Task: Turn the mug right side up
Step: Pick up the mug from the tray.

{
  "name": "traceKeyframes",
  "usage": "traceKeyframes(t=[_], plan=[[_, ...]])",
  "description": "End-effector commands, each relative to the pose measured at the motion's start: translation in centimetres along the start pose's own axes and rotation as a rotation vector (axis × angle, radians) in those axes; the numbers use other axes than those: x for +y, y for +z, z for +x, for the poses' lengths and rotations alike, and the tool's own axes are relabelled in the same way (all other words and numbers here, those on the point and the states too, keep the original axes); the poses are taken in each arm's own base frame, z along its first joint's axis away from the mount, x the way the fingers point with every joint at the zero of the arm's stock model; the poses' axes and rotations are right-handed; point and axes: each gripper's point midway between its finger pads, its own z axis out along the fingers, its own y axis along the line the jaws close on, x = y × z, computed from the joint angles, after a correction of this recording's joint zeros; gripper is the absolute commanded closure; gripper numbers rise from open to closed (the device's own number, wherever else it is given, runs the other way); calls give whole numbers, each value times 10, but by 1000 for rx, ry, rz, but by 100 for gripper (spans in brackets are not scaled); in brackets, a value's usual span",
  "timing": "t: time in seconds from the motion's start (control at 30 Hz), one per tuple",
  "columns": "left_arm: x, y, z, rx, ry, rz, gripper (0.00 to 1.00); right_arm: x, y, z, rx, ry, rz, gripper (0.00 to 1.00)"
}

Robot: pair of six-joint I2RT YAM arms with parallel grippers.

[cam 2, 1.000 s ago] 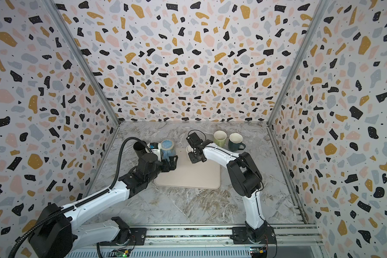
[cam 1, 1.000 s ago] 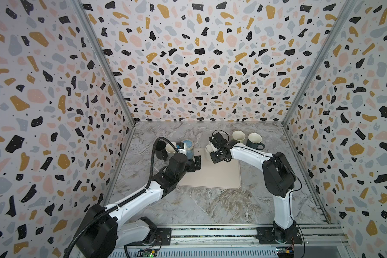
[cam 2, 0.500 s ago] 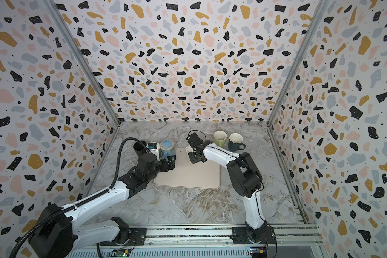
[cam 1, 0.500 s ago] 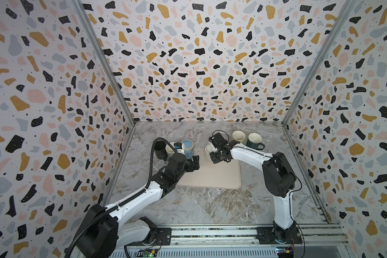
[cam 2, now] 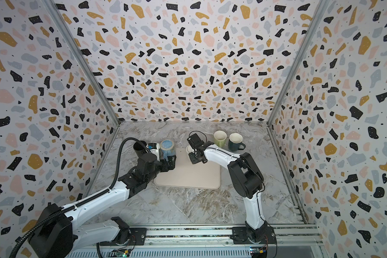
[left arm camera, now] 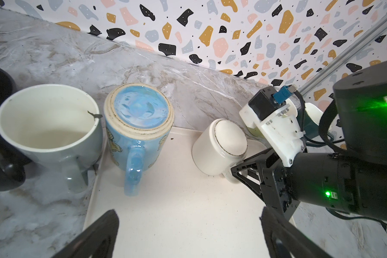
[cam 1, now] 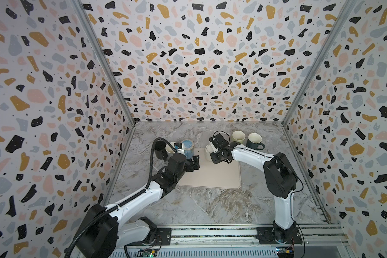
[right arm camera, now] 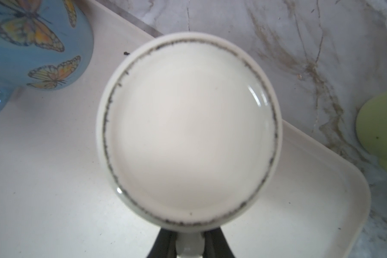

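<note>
**A:** Both top views first. The white mug (cam 1: 208, 151) (cam 2: 189, 149) sits base up at the mat's (cam 1: 210, 178) twelve o'clock edge. The right gripper (cam 1: 217, 156) is clamped on its handle.

**B:** And the left gripper (cam 1: 196, 162) hangs wide open at the ten o'clock corner, just short of the blue mug (cam 1: 187, 146), which is base up too.

**A:** Further out at ten o'clock and off the mat are the grey mug (cam 1: 170, 149) and the black mug (cam 1: 159, 150), both mouth up. At one o'clock the green mug (cam 2: 220, 138) and the dark mug (cam 2: 235, 141) stand side by side, upright, with pale insides. I can't make out anything in them.

**B:** Left wrist now. The grey mug (left arm camera: 47, 131) is empty, with a dark fleck on its rim. The blue mug (left arm camera: 139, 125) is just beside it on the mat's (left arm camera: 177, 201) corner, glazed base showing.

**A:** The white mug (left arm camera: 219, 147) is well apart from the blue, mouth down on the mat. The right gripper (left arm camera: 244, 172) has its black fingers closed on the handle. The left gripper (left arm camera: 188, 223) is spread wide over bare mat.

**B:** Right wrist. The white mug's (right arm camera: 188, 129) base fills the shot, ringed by a scuffed dark line. Its handle is pinched in the right gripper (right arm camera: 190, 243).

**A:** The blue mug (right arm camera: 31, 44), butterflies on its side, stands near it on the mat (right arm camera: 54, 178). A sliver of the green mug (right arm camera: 380, 125) shows off the mat.
</note>
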Motion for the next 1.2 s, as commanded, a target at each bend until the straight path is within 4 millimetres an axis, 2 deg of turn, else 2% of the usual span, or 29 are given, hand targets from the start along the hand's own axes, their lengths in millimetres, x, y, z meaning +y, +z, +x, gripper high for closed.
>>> traceKeyframes(t=[0.0, 0.2, 0.47, 0.7, 1.17], plan=[[0, -2, -8, -39, -14, 10, 0, -1, -20, -6, -30, 15, -8, 92], [1, -1, -6, -37, -23, 5, 0, 6, -31, -7, -68, 23, -73, 100], [-2, 1, -6, -26, -25, 19, 0, 20, -61, -10, -162, 35, -185, 100], [-6, 5, 1, 6, -31, 42, 0, 18, -84, 0, -215, 56, -208, 100], [-16, 12, 10, 68, -50, 94, 0, 13, -101, 23, -280, 137, -289, 100]])
